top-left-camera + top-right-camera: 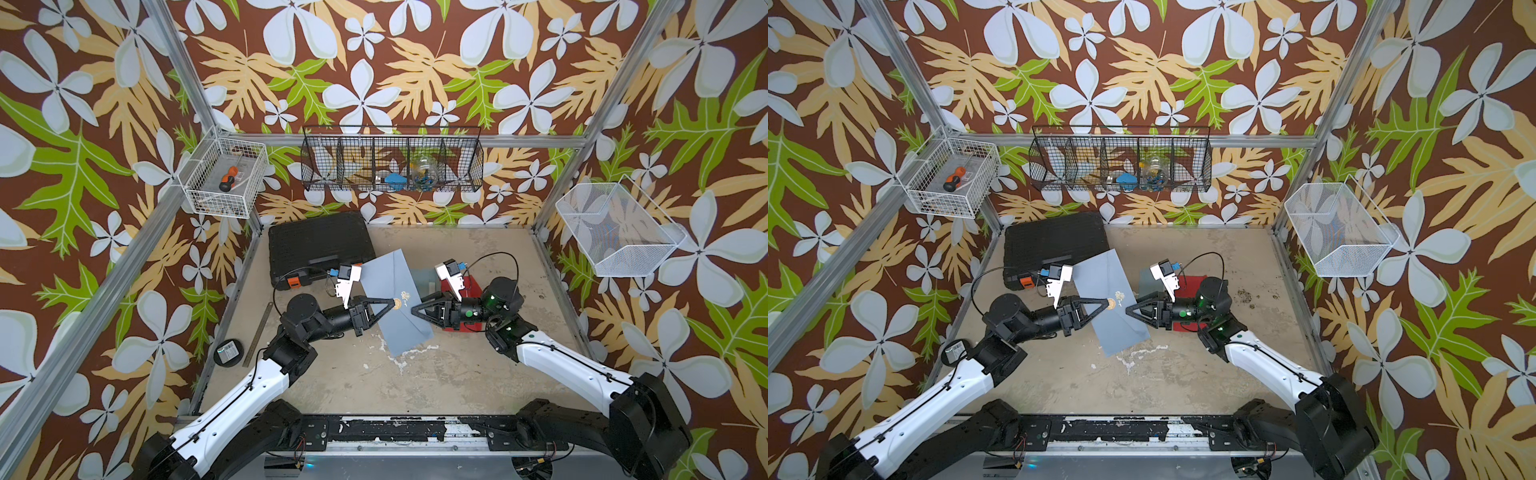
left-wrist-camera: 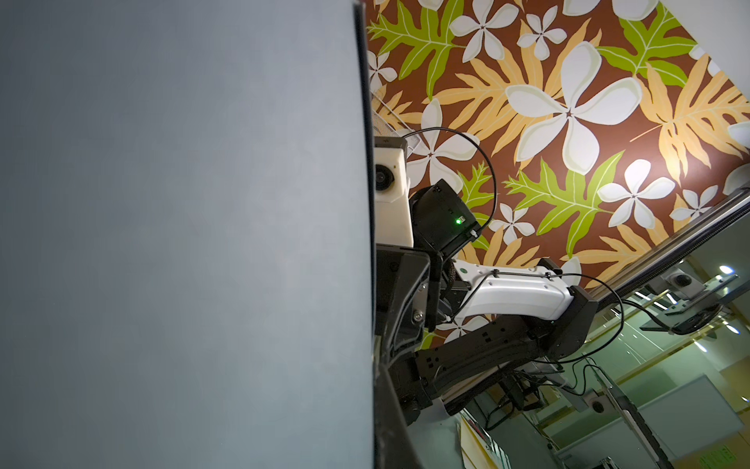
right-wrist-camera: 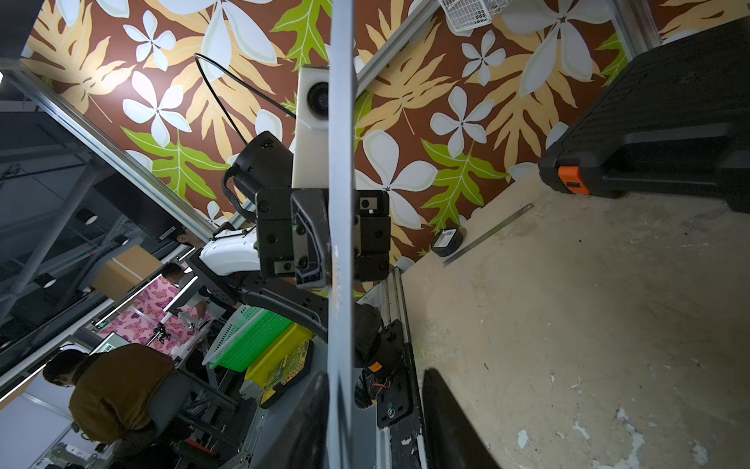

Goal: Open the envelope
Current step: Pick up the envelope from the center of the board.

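A blue-grey envelope [image 1: 392,299] is held up above the table [image 1: 457,374] between the two arms, tilted, its gold seal [image 1: 398,303] facing up in both top views. The left gripper [image 1: 392,302] is clamped shut on the envelope at the seal. The right gripper [image 1: 412,311] is seen at the envelope's opposite edge — its fingers [image 3: 446,422] stand parted on either side of the paper's edge in the right wrist view, and no pinch is seen. A black case [image 1: 318,245] is seen at the table's far left corner, and a red object [image 1: 471,286] is partly hidden under the right arm.
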{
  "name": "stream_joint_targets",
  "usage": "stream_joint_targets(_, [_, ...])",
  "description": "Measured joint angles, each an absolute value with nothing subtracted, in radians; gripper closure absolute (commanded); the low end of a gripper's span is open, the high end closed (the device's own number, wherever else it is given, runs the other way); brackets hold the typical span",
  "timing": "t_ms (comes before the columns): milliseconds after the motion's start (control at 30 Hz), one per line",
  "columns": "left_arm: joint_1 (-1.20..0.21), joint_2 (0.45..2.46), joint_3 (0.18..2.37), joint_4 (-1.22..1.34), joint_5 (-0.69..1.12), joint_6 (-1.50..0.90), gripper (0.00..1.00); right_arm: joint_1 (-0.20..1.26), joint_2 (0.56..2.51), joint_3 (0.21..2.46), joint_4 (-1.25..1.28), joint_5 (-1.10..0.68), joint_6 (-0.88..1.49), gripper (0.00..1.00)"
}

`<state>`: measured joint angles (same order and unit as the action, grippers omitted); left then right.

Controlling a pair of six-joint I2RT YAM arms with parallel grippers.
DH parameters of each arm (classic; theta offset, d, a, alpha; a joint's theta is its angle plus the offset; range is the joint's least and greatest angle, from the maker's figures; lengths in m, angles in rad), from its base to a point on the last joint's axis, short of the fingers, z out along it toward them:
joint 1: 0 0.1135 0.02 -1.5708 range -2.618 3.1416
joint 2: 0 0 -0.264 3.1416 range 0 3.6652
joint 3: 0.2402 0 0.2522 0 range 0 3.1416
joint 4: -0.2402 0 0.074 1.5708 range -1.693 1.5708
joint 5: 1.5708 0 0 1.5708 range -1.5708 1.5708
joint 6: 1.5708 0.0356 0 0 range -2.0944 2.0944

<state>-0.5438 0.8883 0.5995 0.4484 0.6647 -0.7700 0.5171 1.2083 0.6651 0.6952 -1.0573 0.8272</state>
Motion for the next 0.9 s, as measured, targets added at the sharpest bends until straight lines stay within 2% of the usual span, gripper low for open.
stream_joint_targets(67, [-0.544, 0.886, 0.615, 0.408, 0.644, -0.744, 1.0, 0.517, 1.194, 0.701, 0.606, -1.028, 0.772, 0.54])
stream_joint_targets(267, [-0.55, 0.886, 0.657, 0.274, 0.543, -0.649, 1.0, 0.517, 1.105, 0.786, 0.302, -0.793, 0.546, 0.42])
stream_joint_targets(467, [-0.622, 0.895, 0.733, 0.125, 0.438, -0.517, 1.0, 0.517, 1.048, 0.846, 0.121, -0.67, 0.321, 0.41])
stream_joint_targets(633, [-0.653, 0.903, 0.769, 0.066, 0.439, -0.416, 1.0, 0.517, 1.006, 0.804, 0.122, -0.752, 0.138, 0.38])
stream_joint_targets(767, [-0.656, 0.894, 0.785, 0.048, 0.487, -0.36, 1.0, 0.518, 1.017, 0.813, 0.155, -0.838, 0.084, 0.38])
stream_joint_targets(900, [-0.656, 0.874, 0.788, 0.05, 0.534, -0.324, 1.0, 0.518, 1.087, 0.867, 0.165, -0.916, 0.072, 0.43])
